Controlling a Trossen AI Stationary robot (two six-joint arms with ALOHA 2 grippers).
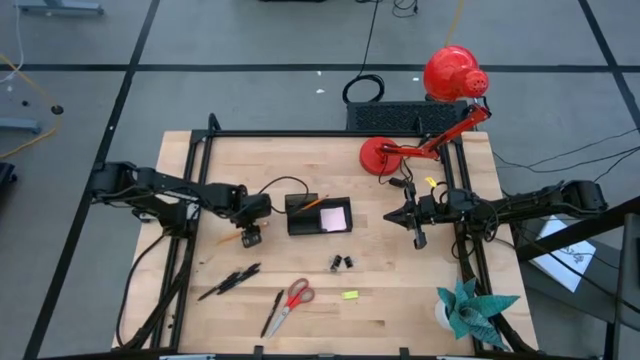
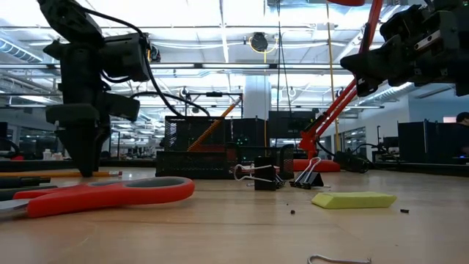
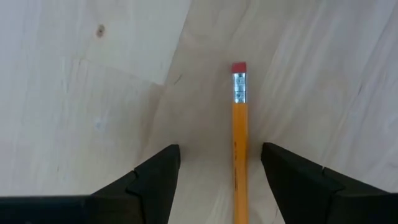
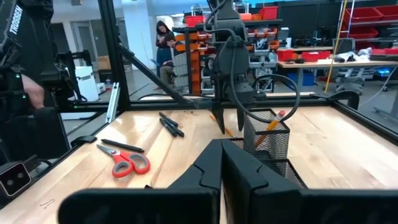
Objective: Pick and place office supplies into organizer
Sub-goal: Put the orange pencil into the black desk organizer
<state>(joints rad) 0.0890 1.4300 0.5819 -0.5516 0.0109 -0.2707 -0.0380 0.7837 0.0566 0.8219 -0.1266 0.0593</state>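
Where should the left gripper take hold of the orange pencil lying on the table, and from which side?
Grip the pencil on its bare orange shaft, below the metal band and eraser, coming straight down from above. It lies flat on the table, and the left gripper is open with one finger on each side.

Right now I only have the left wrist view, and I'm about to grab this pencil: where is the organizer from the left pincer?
Observer: The organizer sits just past the left pincer, toward the table's middle.
Operator: Is the other arm in the way?
Observer: No. The right pincer hangs shut on the organizer's far side.
Operator: Anything in its mesh cup?
Observer: One orange pencil leans in it.
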